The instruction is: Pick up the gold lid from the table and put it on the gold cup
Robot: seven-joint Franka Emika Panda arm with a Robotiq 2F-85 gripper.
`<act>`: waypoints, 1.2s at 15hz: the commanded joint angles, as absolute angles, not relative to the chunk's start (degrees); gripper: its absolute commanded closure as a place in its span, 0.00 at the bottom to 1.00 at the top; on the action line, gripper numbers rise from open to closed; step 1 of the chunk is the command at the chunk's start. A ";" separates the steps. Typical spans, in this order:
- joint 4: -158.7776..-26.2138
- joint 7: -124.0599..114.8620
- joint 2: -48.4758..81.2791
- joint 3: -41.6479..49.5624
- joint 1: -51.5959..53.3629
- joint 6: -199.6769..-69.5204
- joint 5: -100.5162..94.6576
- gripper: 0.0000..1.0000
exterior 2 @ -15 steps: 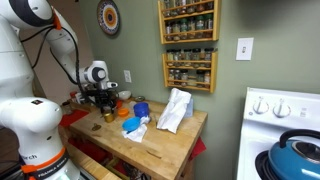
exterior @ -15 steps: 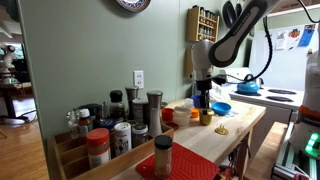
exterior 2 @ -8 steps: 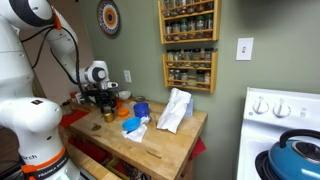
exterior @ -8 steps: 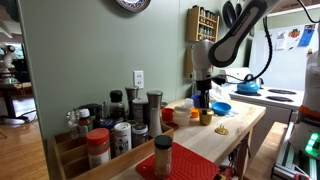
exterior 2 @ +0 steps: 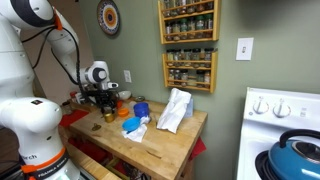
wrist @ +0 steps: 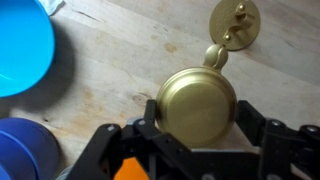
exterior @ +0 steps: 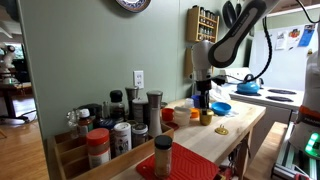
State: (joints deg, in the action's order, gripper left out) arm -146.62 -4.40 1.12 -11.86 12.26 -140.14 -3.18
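In the wrist view the gold cup is seen from above, a round shiny body with a small handle pointing away. It sits between my two fingers, and my gripper is closed on it. The gold lid, a small flat gold disc with a knob, lies on the wooden table beyond the cup. In both exterior views my gripper is on the gold cup. The lid lies beside the cup, nearer the table's front edge.
A light blue bowl and a darker blue cup stand close to the gripper, with an orange cup beside them. A white cloth lies mid-table. Spice jars crowd one end.
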 commanded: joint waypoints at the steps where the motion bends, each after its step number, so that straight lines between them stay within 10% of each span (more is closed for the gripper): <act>1: -146.32 -4.38 2.24 -11.74 12.03 -140.90 -2.83 0.45; 3: -146.36 -4.33 2.11 -11.72 12.01 -140.90 -2.76 0.10; 5: -146.36 -4.36 2.07 -11.70 11.98 -140.87 -2.80 0.00; 18: -146.02 2.99 -5.84 -11.28 11.56 -131.57 1.76 0.00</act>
